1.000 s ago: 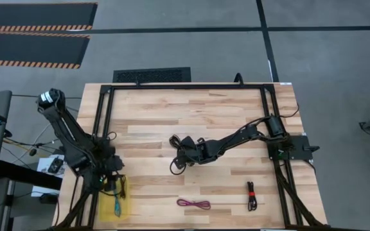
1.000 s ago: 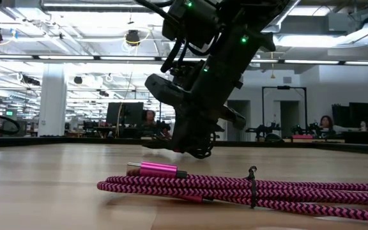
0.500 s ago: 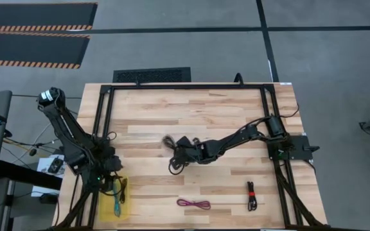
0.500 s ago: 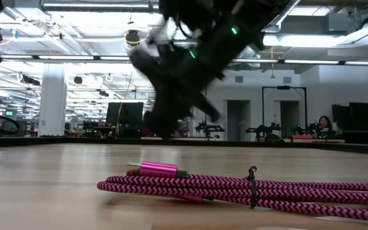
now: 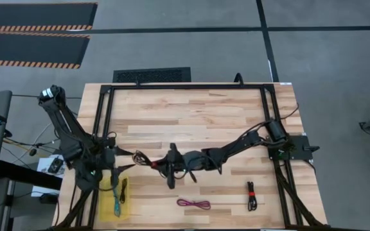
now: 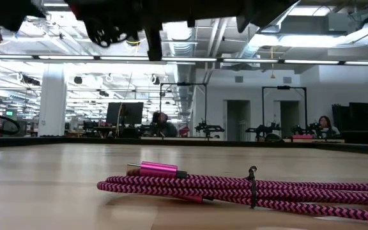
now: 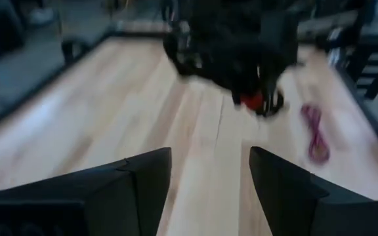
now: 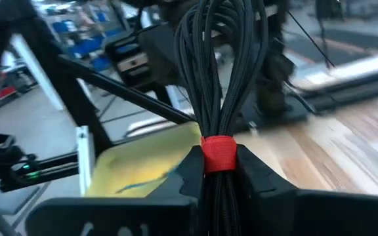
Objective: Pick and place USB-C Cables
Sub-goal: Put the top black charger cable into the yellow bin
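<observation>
**A:** What's in the yellow tray (image 5: pixel 126 206)?

**B:** It sits at the table's (image 5: pixel 191 109) front left corner, and a teal cable (image 5: pixel 116 206) lies in it with a black cable (image 5: pixel 123 190) at its edge, both running roughly front to back.

**A:** And the arms?

**B:** The right gripper (image 8: pixel 216 172) is clamped on a black cable with a red tie (image 8: pixel 219 152). The tie sits right between the fingers and the looped strands stick straight out past the fingertips. From above, that bundle (image 5: pixel 148 160) hangs over the table's left-centre, long axis running left to right, pointing at the left gripper (image 5: pixel 122 154).

**A:** Is the left one holding anything?

**B:** No, its fingers (image 7: pixel 140 187) are spread apart, just left of the bundle.

**A:** Other cables?

**B:** A magenta cable (image 5: pixel 193 204) lies near the front centre, stretched left to right. Another black cable with a red tie (image 5: pixel 251 196) lies front right, pointing front to back.
</observation>
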